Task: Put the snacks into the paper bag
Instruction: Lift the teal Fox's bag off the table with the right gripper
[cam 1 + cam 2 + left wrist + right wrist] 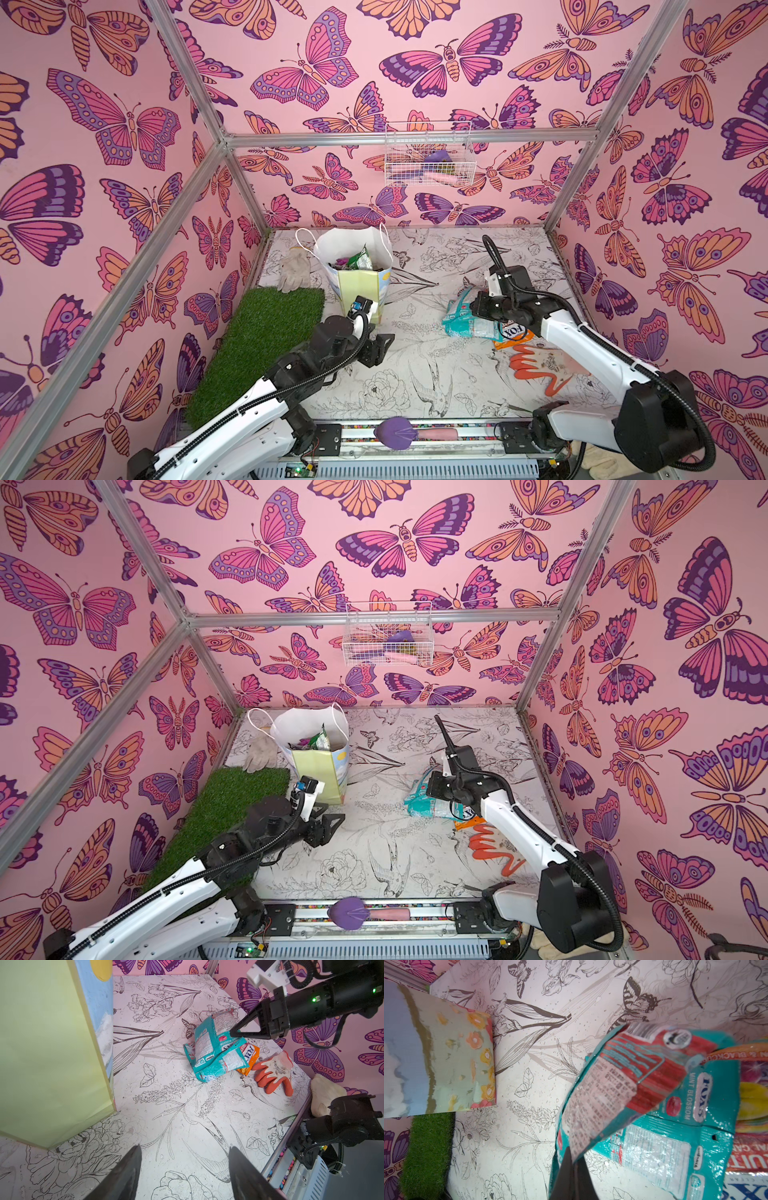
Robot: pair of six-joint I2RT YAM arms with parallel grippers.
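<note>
Right end effector pinches one teal mint packet, tilted up over a second teal packet and a single orange Fox's bag on the desk. The likely next move is to carry it left into the lone paper bag, where at least one green packet and a purple pouch show. Left end effector gapes empty beside the bag.

Bright, even light is spreading everywhere, throwing only faint shadows on the worktop. In the right wrist view the teal packet closest to the lens is blurring, its foil glaring.
</note>
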